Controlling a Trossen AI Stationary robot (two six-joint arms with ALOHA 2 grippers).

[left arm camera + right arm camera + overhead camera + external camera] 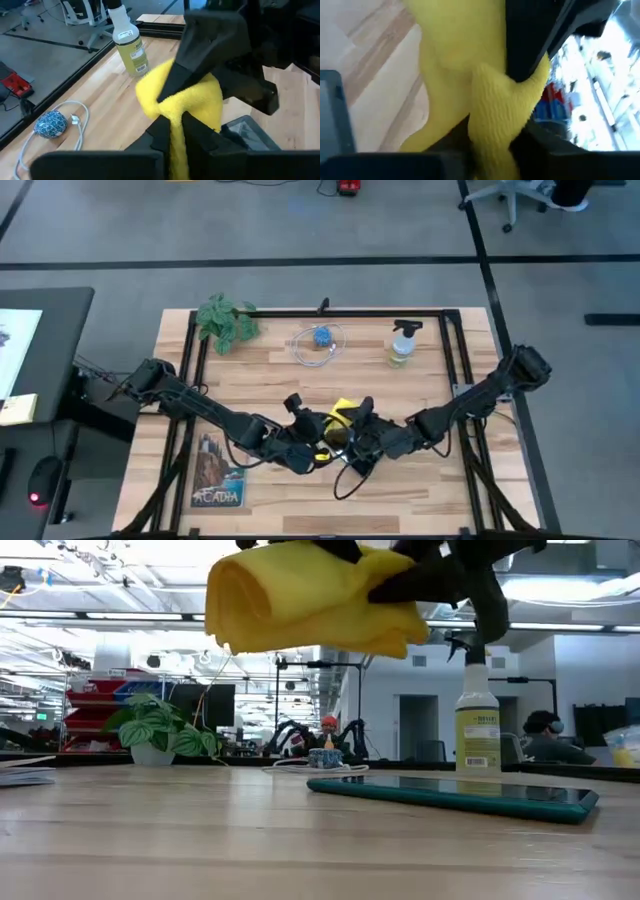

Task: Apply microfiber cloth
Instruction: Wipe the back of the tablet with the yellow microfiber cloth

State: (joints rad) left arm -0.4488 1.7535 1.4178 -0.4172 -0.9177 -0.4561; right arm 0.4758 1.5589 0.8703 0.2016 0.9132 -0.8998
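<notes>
The microfiber cloth (310, 600) hangs bunched in the air above the table (330, 380), pinched between both of my grippers, over the near end of the dark tablet (455, 795) that lies flat on the wood. My left gripper (172, 127) has its fingers closed on a fold running down between them, and my right gripper (487, 140) is clamped on another gathered fold of the same cloth.

It looks light and thoroughly limp: it sags and rolls over itself wherever I am not holding it, so it will not keep any shape of its own. The knit looks grippy, not slick, so I judge slipping unlikely, but a bunched hold gives a lump, not a wiping face. I would want my two holds near opposite edges so the fabric can spread flat over the tablet.

Farther back on the table stand a spray bottle (401, 343), a potted plant (226, 320) and a small blue ball with a white cable (321, 340); a booklet (217, 475) lies near the front edge on my left.
</notes>
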